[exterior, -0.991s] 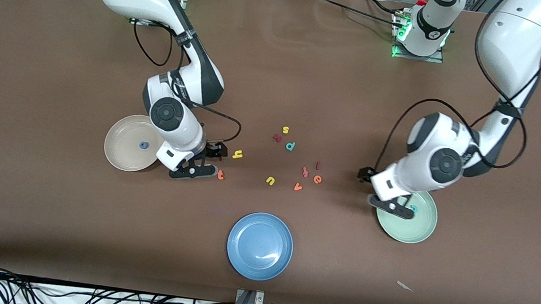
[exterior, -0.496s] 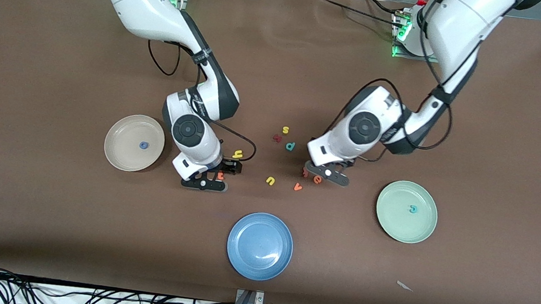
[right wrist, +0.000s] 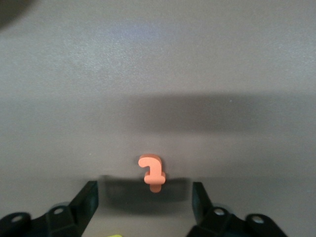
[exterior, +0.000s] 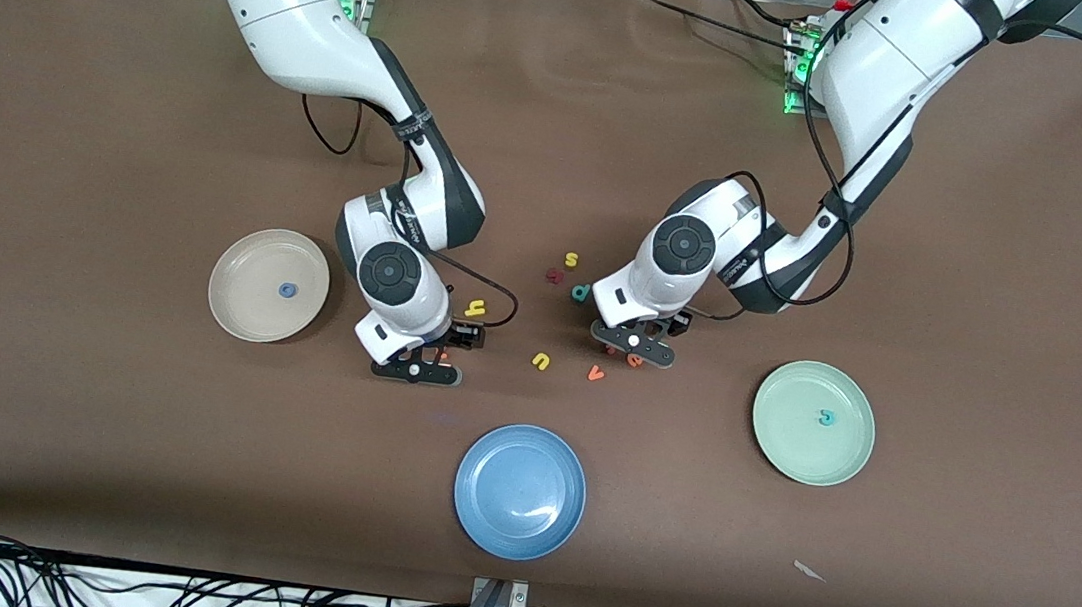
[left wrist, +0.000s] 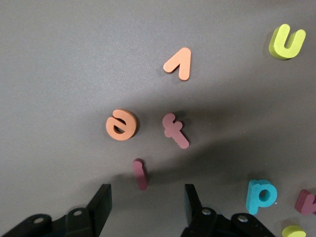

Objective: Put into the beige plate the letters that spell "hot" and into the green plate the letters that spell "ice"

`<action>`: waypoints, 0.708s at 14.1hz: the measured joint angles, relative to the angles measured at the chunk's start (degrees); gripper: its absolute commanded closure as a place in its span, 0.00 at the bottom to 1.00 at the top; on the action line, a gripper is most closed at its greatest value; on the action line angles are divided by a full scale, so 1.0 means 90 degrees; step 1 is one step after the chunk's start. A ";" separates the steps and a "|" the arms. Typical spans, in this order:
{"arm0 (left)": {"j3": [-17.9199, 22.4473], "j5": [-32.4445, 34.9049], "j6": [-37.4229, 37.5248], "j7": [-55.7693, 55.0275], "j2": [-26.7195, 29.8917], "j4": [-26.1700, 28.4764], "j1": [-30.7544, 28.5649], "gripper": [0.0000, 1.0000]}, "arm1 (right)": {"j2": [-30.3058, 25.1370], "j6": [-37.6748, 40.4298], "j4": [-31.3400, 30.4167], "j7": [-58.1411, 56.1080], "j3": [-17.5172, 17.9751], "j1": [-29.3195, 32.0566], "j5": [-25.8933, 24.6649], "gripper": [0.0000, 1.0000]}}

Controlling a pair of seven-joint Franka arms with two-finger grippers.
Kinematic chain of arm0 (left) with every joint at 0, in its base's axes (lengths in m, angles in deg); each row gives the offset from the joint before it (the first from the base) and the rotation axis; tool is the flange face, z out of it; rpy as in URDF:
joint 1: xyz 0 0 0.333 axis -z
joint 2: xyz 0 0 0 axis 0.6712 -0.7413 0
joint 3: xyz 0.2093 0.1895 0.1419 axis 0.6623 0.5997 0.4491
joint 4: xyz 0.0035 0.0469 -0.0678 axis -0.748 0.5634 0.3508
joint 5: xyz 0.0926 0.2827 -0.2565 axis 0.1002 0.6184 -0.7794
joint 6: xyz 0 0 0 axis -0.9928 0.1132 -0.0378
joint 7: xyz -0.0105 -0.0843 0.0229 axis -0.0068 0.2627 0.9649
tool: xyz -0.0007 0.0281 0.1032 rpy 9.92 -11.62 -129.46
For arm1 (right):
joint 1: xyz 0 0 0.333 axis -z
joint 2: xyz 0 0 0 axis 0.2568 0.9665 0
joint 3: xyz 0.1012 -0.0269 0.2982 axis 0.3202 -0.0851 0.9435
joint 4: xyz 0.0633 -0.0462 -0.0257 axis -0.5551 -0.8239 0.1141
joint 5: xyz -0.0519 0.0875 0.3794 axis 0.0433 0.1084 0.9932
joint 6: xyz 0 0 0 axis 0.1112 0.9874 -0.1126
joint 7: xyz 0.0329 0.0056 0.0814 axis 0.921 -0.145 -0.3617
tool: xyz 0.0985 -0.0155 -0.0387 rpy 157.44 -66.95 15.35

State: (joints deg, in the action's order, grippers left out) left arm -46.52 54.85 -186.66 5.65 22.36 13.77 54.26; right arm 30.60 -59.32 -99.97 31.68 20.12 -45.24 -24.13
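A: Front view: high, across the table (exterior: 100,96), facing both arm bases, whole tabletop seen from well back.

B: Left wrist view: close, looking down on scattered letters; orange "e" (left wrist: 120,124) shared with the front view (exterior: 636,360).

A: Right wrist view: close, downward; the orange "t" (right wrist: 151,172) lies between its fingers, hardly seen from the front.

Brown table (exterior: 87,417): three plates (exterior: 519,491), scattered letters (exterior: 541,361).
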 measured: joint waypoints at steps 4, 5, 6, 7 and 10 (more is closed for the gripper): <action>0.0011 0.0000 -0.0135 -0.0065 -0.0087 0.0000 0.0004 0.48 | 0.0016 0.0000 0.0008 -0.0019 -0.0026 0.0008 -0.0001 0.64; 0.0020 0.0000 -0.0270 -0.0096 -0.0145 0.0000 0.0004 0.55 | 0.0016 0.0000 0.0012 -0.0023 -0.0027 0.0011 -0.0002 0.74; 0.0039 0.0000 -0.0423 -0.0113 -0.0215 0.0000 -0.0002 0.72 | 0.0016 0.0000 0.0014 -0.0024 -0.0029 0.0014 -0.0002 0.83; 0.0061 0.0000 -0.0548 -0.0138 -0.0284 -0.0001 -0.0010 0.94 | 0.0015 0.0003 0.0021 -0.0024 -0.0039 0.0014 -0.0009 0.89; 0.0071 0.0000 -0.0608 -0.0374 -0.0294 -0.0033 -0.0038 1.00 | 0.0015 0.0013 0.0031 -0.0024 -0.0051 0.0018 -0.0009 1.00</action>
State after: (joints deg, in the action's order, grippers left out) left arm -45.88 54.85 -192.13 2.29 19.71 13.48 53.92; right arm 30.74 -59.20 -99.70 31.46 19.66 -45.08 -24.22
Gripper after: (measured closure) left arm 0.771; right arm 0.815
